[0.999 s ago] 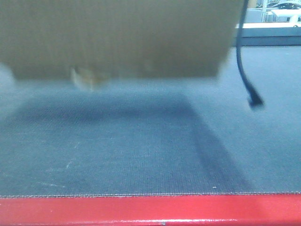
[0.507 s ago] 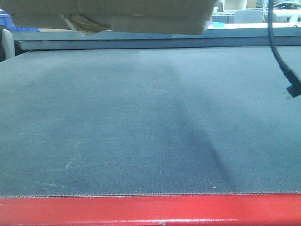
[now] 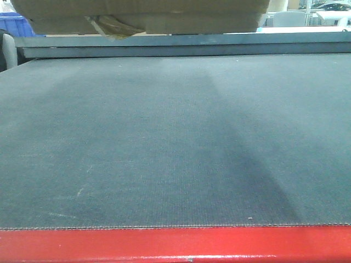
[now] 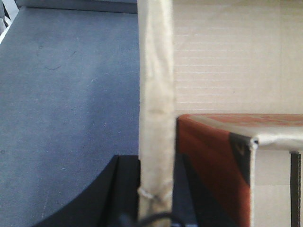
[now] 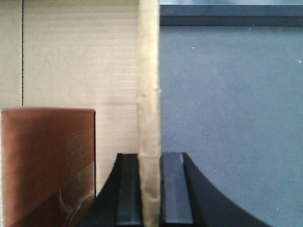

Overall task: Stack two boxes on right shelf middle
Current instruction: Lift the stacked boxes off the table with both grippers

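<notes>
The left gripper (image 4: 155,191) is pinching one upright wall of the cardboard box (image 4: 227,61), its black fingers (image 4: 124,189) pressing flat against either face of the wall's thin top edge. The right gripper (image 5: 149,189) is doing the same on another wall, its dark pads (image 5: 171,189) lying tight on both sides of the board with no gap showing. Both wrist views are looking down past these walls onto the grey mat (image 3: 164,142), so the box is hanging above the mat rather than resting on it. A reddish-brown box (image 5: 47,165) is sitting inside it. From the front, the cardboard box is hovering over the mat's far edge, a crumpled scrap of tape (image 3: 109,24) dangling from its underside. A blue bin (image 3: 15,24) is standing beyond the mat's far left corner, and a red strip (image 3: 175,244) is running along the mat's near edge.
</notes>
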Available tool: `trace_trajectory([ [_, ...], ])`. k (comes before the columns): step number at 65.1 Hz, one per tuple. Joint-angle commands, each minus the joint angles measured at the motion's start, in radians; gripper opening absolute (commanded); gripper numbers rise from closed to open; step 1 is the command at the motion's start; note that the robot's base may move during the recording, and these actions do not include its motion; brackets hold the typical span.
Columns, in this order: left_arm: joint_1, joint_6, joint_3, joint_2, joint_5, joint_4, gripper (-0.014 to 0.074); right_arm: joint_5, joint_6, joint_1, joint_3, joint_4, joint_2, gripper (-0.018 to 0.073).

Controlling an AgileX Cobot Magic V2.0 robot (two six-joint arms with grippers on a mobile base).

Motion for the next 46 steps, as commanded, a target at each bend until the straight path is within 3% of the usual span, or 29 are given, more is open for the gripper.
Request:
trace_trajectory([
  [1, 0.005, 0.0, -0.016, -0.003, -0.044, -0.005, -0.0111, -0.043, 0.006, 0.002, -0.004, -0.036, -0.013, -0.0154],
  [46, 0.005, 0.0, -0.016, -0.003, -0.039, -0.005, -0.0111, -0.051, 0.006, 0.002, -0.004, -0.036, 0.002, -0.0154],
])
